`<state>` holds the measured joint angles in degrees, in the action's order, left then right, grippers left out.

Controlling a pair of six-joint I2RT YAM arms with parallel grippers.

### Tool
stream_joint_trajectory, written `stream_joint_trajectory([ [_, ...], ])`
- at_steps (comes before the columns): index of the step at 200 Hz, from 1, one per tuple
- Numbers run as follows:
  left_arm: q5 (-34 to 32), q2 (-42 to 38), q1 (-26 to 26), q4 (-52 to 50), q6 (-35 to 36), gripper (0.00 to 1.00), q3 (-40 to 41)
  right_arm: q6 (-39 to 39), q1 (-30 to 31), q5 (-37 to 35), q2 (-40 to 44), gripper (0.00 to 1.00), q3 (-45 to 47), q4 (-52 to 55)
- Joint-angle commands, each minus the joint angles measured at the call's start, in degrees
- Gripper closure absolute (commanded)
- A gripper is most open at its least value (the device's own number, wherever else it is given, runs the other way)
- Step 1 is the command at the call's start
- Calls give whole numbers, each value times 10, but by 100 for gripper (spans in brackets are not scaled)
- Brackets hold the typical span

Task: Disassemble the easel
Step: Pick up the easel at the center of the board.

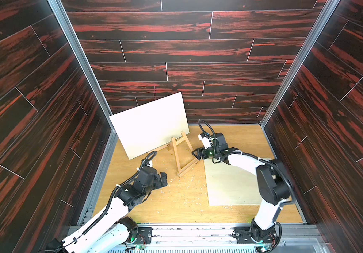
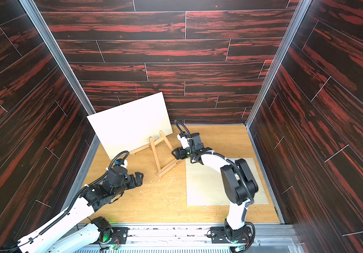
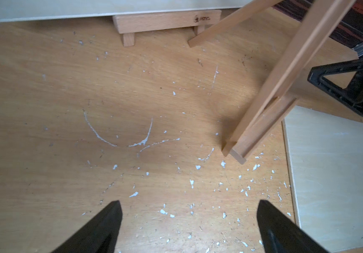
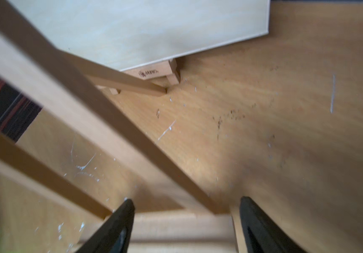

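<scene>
Right claw (image 4: 185,199) stood part open, jaws straddling the bottom ledge (image 1: 188,168) of the small pale-wood A-frame easel (image 1: 177,157) mid-worktop, likely to steady it for folding; no firm grip showed. Left claw (image 3: 189,202) gaped wide and empty over the scuffed wooden worktop (image 1: 165,203). Behind, a white rectangular canvas board (image 1: 150,124) leaned on a second wooden ledge (image 3: 167,20).

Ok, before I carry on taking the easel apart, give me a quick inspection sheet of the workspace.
Surface: light wooden tabletop, scratched.
Job's things: small wooden easel holding a pale rectangular board upright at the back; second wooden A-frame easel tilted, ledge end on the table; another pale board flat beside it.
Clutter: white flecks scattered.
Hands: left hand open, empty; right hand open astride the tilted easel's ledge.
Cables: black ribbed cables loop above both wrists.
Surroundings: dark red wood-grain walls, three sides.
</scene>
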<state>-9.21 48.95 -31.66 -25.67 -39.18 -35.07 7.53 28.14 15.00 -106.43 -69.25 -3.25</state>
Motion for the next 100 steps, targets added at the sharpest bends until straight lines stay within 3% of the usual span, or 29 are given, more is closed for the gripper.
stream_joint_trajectory([
  [1, 31, -4, 19, 0, 16, 0, 9, -35, 12, 12, -33, 24, -17, -43],
  [69, 61, 12, 47, 8, 31, 0, 3, -68, 40, -14, -74, 34, -42, -55],
  [100, 67, 15, 53, 9, 33, 0, 1, -75, 47, -31, -70, 45, -30, -76],
])
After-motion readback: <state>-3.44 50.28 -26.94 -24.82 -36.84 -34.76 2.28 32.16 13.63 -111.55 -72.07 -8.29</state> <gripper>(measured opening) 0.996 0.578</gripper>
